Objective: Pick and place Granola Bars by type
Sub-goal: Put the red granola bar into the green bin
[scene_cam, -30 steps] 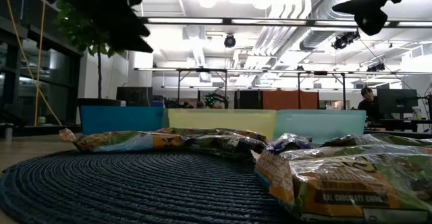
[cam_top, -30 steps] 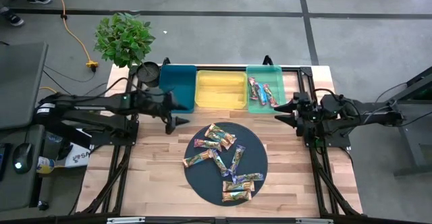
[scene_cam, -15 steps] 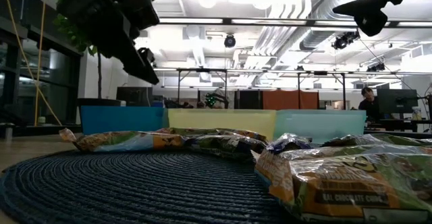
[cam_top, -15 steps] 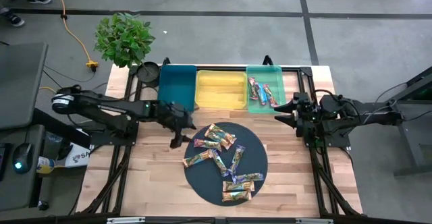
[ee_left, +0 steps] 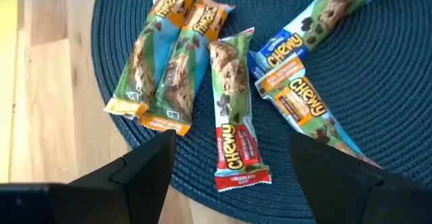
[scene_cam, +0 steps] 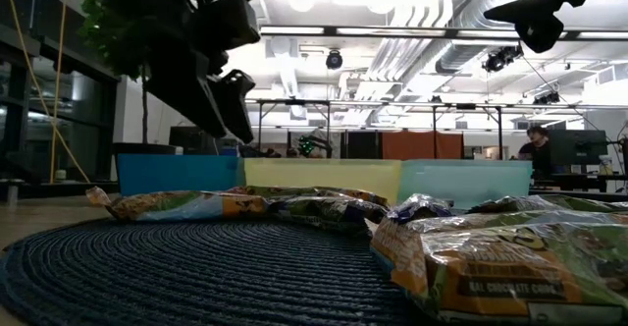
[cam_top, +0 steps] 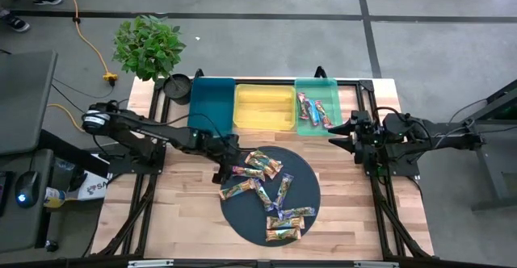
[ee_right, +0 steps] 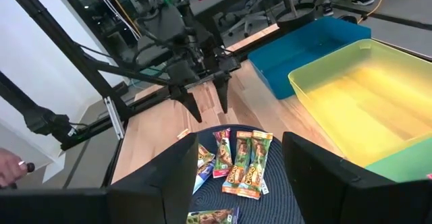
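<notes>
Several granola bars (cam_top: pixel 266 191) lie scattered on a round dark woven mat (cam_top: pixel 307 171) at the table's middle. Three more bars (cam_top: pixel 313 110) lie in the green bin (cam_top: pixel 327 86). My left gripper (cam_top: pixel 220 173) hovers open just above the mat's left edge, touching nothing. In the left wrist view its fingers (ee_left: pixel 145 170) stand apart on either side of a green bar with a red end (ee_left: pixel 233 116). My right gripper (cam_top: pixel 343 135) waits open in the air at the table's right side, near the green bin.
Teal bin (cam_top: pixel 212 102), yellow bin (cam_top: pixel 263 106) and the green bin stand side by side along the far edge. A potted plant (cam_top: pixel 149 46) stands at the far left corner. Bare wood lies left and right of the mat.
My left gripper has gone from beside the teal bin toward the table's near edge and the mat, sinking and rolling about its own axis; its fingers now point steeply down at the mat's left edge. The bars have not moved.
</notes>
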Action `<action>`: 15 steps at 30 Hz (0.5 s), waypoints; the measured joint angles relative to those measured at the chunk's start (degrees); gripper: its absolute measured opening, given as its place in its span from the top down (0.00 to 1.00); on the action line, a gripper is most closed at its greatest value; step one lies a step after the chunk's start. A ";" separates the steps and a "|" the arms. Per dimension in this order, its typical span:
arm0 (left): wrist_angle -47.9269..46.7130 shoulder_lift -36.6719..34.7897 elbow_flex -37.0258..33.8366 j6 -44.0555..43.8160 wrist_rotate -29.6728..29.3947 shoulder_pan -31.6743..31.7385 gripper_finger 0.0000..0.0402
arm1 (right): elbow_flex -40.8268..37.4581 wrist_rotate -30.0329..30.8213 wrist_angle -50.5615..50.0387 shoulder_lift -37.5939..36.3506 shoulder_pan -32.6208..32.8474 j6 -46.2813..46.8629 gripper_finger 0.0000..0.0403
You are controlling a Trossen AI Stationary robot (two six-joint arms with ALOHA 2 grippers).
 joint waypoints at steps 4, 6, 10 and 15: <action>-1.15 2.79 1.16 -0.11 -1.59 0.07 0.30 | 0.00 -0.02 0.00 0.00 -0.02 0.03 0.50; -1.15 3.86 1.87 -0.13 -1.80 0.08 0.30 | 0.00 -0.02 0.00 0.00 -0.02 0.04 0.50; -2.79 5.74 2.51 -0.23 -1.75 0.07 0.30 | 0.00 -0.04 0.00 0.00 -0.02 0.04 0.50; -3.41 7.17 2.85 -1.51 -1.57 0.07 0.30 | 0.00 -0.04 0.00 0.00 -0.02 0.04 0.50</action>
